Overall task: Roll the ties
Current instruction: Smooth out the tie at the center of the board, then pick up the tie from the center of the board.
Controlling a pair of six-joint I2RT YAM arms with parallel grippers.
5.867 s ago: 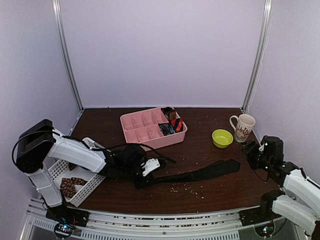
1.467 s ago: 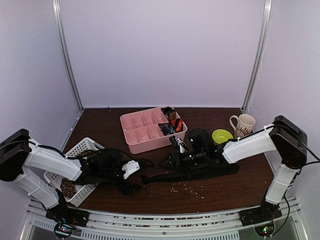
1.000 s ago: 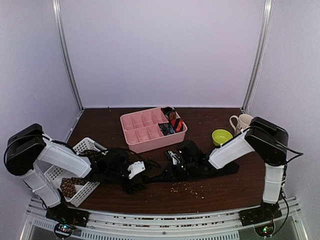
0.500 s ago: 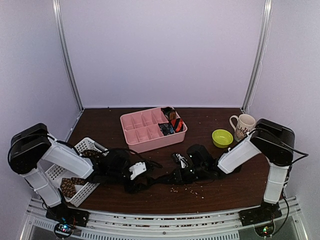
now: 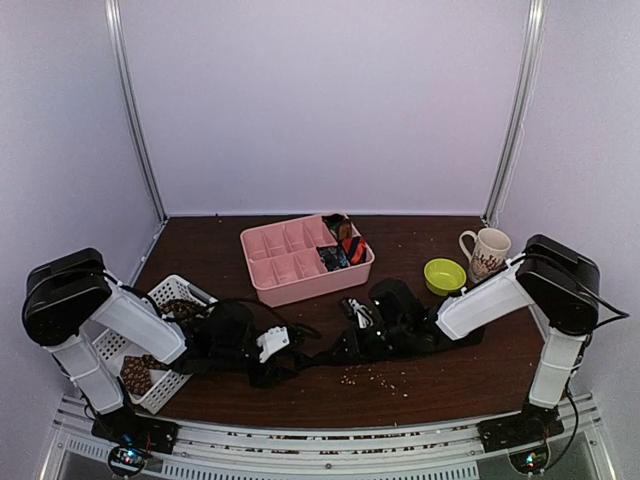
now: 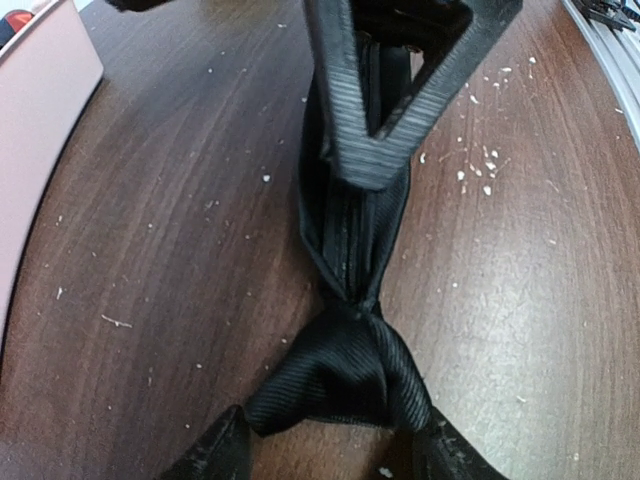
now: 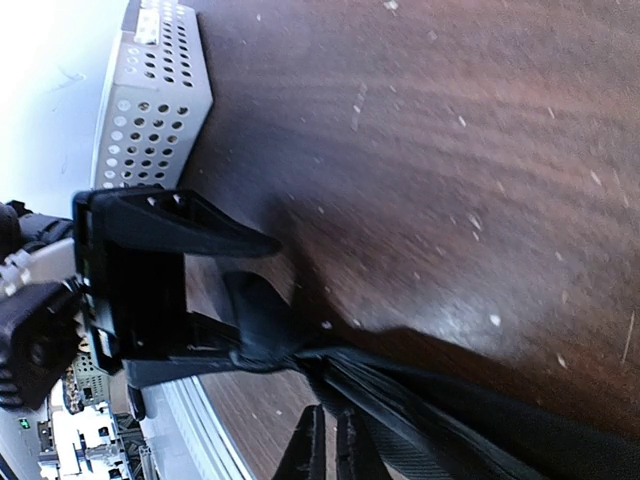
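Arms low, left claw (image 5: 283,362) facing right claw (image 5: 338,347) (tie (image 6: 340,375) between).

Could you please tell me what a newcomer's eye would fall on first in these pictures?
Most striking is the long black fabric necktie stretched across the dark wooden table between both arms at front centre: the right end effector is shut on it, while its bunched end sits between the open jaws of the left end effector. Behind it stands a pink plastic divided tray with rolled ties in its right-hand compartments.

Lab test booth: plain walls (image 5: 330,100), aluminium frame (image 5: 135,120).
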